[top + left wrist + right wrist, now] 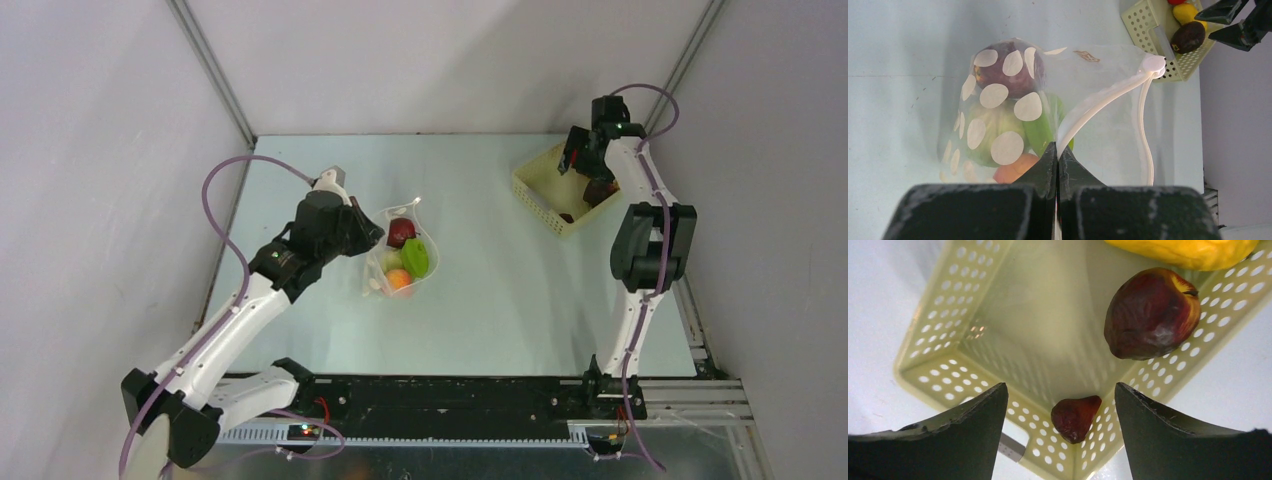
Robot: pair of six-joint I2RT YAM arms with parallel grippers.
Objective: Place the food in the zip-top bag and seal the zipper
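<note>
The zip-top bag [402,252] lies mid-table, clear with white dots [1008,100]. It holds a maroon fruit [1010,75], a green piece [1043,131] and an orange piece [1010,171]. My left gripper [1057,150] is shut on the whitish zipper strip [1098,102] at the bag's mouth, which gapes open. My right gripper [1060,407] is open above the basket's back part. Below it lie a small dark red fruit [1075,416], a large maroon fruit [1148,312] and a yellow fruit [1188,250].
The pale yellow perforated basket [540,190] stands at the back right, near the right wall; it also shows in the left wrist view [1148,20]. The grey side walls close in the table on both sides.
</note>
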